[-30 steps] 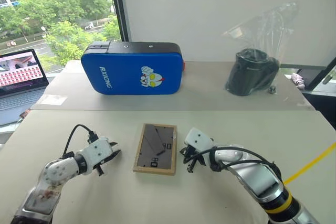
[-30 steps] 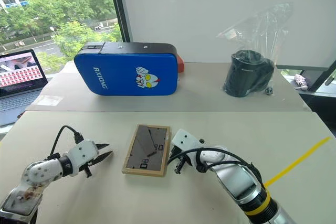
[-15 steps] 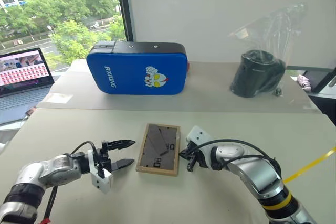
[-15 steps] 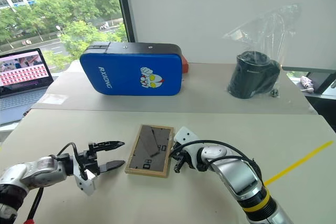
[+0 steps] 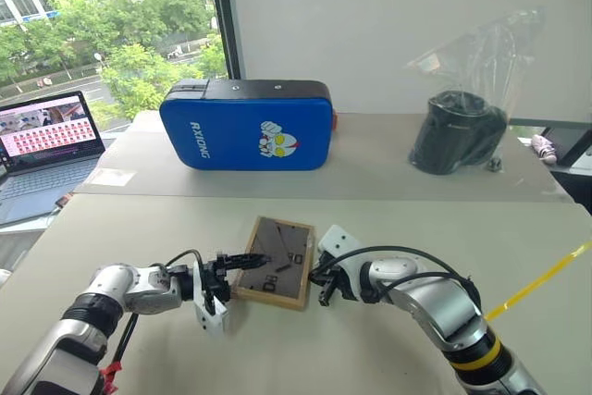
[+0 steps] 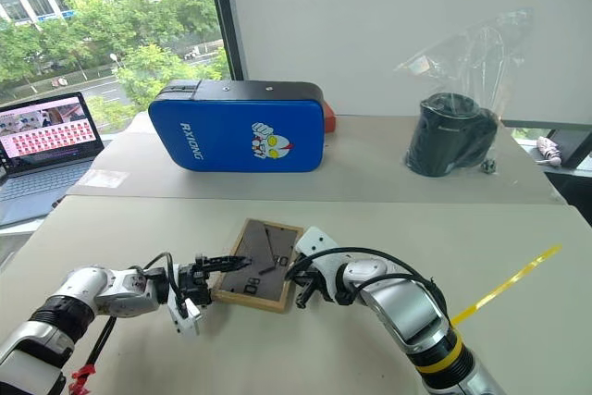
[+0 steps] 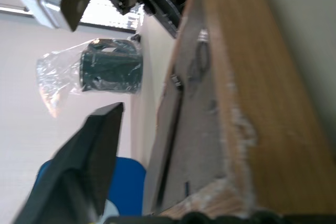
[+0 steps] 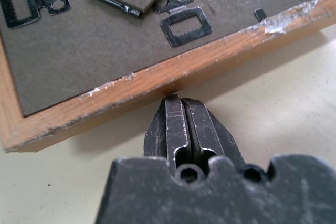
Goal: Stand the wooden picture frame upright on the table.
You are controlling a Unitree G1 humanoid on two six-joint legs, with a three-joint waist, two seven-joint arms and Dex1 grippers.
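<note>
The wooden picture frame [image 5: 276, 262] lies flat on the table [image 5: 398, 215], dark back panel and folded stand facing up. My left gripper [image 5: 245, 267] reaches in level from the left and is open. One black finger [image 7: 97, 145] hovers over the back panel near the frame's left edge [image 7: 247, 103], with a gap between them; the other finger is hidden. My right gripper [image 5: 323, 288] is shut, its closed fingertips [image 8: 181, 111] pressed against the frame's right wooden edge [image 8: 157, 80].
A large blue padded case [image 5: 248, 125] stands at the back of the far table. A black object in a clear plastic bag [image 5: 458, 131] sits back right. An open laptop [image 5: 46, 136] is at far left. A yellow line [image 5: 546, 275] crosses at right.
My left gripper has swung right to the frame's left edge, rolling its wrist, its fingers closer together than half a second ago. The right gripper stays against the right edge. The camera shifted.
</note>
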